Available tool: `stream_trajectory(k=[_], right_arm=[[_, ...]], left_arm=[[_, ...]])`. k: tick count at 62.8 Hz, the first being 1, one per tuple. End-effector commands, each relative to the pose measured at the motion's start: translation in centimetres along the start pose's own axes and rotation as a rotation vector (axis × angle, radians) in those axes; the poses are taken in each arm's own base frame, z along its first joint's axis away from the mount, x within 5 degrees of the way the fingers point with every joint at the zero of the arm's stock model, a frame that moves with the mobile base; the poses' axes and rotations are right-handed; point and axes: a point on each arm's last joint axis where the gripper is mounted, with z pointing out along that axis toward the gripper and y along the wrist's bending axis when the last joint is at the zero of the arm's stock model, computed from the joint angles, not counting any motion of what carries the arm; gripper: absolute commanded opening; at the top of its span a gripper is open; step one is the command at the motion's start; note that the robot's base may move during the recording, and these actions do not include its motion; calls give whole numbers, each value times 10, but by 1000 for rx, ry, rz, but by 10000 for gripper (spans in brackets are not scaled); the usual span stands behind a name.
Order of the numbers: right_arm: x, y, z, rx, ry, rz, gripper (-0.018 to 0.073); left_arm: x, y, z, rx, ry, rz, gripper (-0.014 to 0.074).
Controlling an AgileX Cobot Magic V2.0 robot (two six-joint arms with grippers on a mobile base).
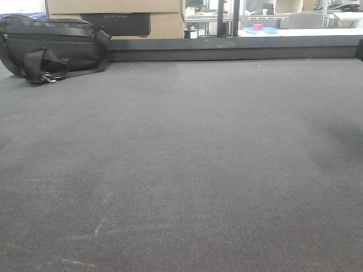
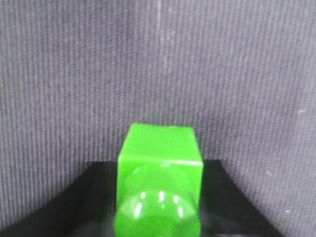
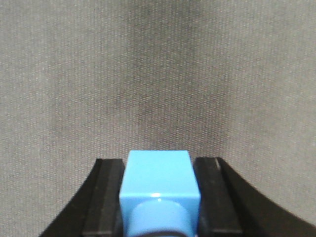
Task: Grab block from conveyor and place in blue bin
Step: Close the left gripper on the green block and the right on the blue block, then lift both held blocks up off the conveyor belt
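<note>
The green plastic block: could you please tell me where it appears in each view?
Front view: not in it.
Left wrist: green plastic block, bottom centre, in the left gripper.
Right wrist: absent; right gripper holds a light blue block.
Shared landmark: dark grey woven conveyor belt.

**Operator:** What can't I trust on the left wrist?

**Spotter:** Your green block [image 2: 158,182] is out of focus, and its near end runs off the bottom edge. The left claw [image 2: 158,168] around it is one soft dark mass, cut by the same edge. You can't make out its pads.

**Operator:** And the right wrist?

**Spotter:** It's sharper, but the blue block [image 3: 159,190] blurs at its near end and leaves the frame at the bottom. So do both sides of the right claw [image 3: 159,163].

**Operator:** Front view?

**Spotter:** You lose the bag [image 1: 54,48] at the left edge and the boxes [image 1: 113,7] at the top. The belt [image 1: 181,170] runs out on three sides. The pink thing [image 1: 258,26] far back is too small for you to name.
</note>
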Motion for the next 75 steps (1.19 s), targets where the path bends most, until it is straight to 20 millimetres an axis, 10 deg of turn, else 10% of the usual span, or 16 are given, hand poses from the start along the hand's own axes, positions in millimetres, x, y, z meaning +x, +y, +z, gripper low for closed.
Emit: stream_trajectory(k=[1,26,44,62,75], right_arm=[[-3,-1,-10,5,-16,0,-162],[-9,4,-90,-12,-257,-15,-162],[9,4,-143,-35,-687,-23,-162],[61,-2,-136,-17,-939,-40,-162],[104,-7,-117,-15,-988,-44,-162]], left_arm=[[-4,1,-7,3,-15,-10,-79],[-3,-3,-90,86,-228,-59,-111],[21,-45,-179,194,-649,46,-111],[44,-97,-227,346,-920,191,-111],[46,-95,-212,326,-906,192,-111]])
